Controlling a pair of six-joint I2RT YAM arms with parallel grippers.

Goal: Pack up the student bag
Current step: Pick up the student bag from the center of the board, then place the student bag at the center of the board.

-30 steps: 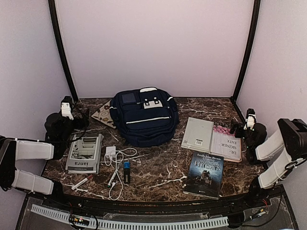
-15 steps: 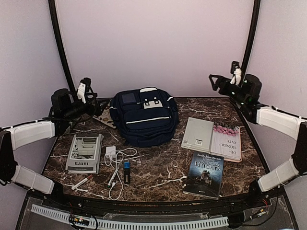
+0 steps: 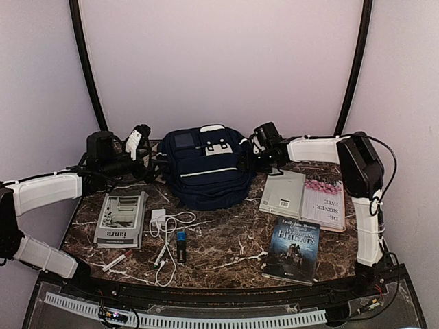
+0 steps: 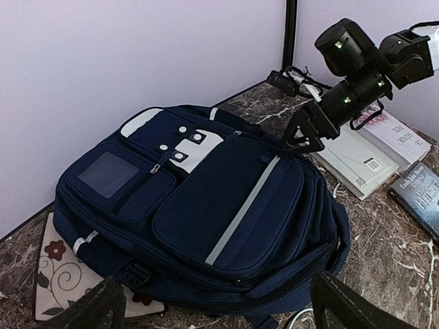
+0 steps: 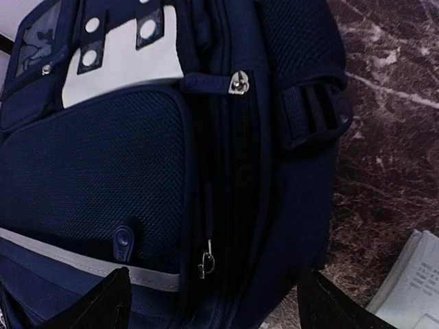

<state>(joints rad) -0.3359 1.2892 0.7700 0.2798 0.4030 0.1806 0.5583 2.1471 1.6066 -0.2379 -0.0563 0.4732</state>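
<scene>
student bag (image 3: 206,168) is lying flat at centre-back of the marble table (image 3: 226,264), front pockets facing up, white patch toward the back wall; a floral-patterned card (image 3: 146,163) is poking out from under its left edge.

left gripper (image 4: 216,301) is hovering just left of the bag, aimed across it; fingers (image 4: 103,308) are sitting wide apart at the bottom corners of the left wrist view, nothing between them.

right gripper (image 5: 214,274) is reaching in from the right at the bag's upper right side; jaws are spread, holding nothing; right wrist view is looking down at the side zips, one zipper pull (image 5: 238,82) near the top, another (image 5: 204,264) lower down; can't tell if it's touching the fabric.

right of the bag: white book (image 3: 282,192) and pink book (image 3: 324,204) are lying side by side, dark book (image 3: 293,249) below them; lower left: grey box (image 3: 122,219), white charger with cable (image 3: 164,223), blue stick (image 3: 181,245).
</scene>
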